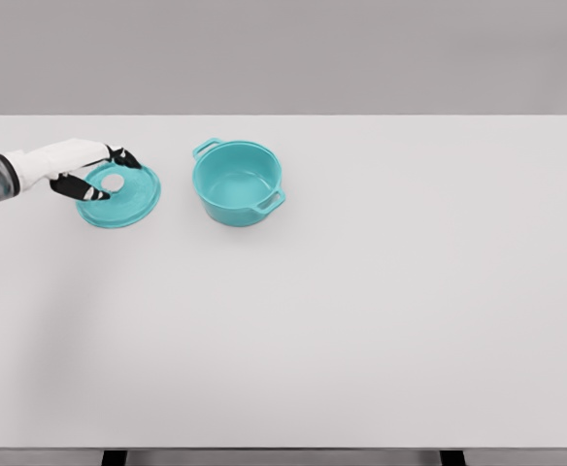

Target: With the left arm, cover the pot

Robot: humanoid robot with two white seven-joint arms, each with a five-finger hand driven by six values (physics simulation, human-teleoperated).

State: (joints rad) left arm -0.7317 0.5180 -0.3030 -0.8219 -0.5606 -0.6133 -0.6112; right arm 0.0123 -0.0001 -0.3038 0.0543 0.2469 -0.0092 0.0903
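A teal lid [128,202] with a pale round knob [114,182] is at the table's left, a short way left of the open teal pot [236,184]. The pot stands upright with two side handles and nothing inside. My left hand [107,175] comes in from the left edge and reaches over the lid. Its thumb lies on the far side of the knob and its dark-tipped fingers [82,190] curl on the near side, not yet closed around the knob. The lid looks slightly tilted. I cannot tell whether it still touches the table. The right arm is out of view.
The white table [381,311] spans the whole view, with its near edge at the bottom and a grey wall behind. Nothing else stands on it besides the pot and lid.
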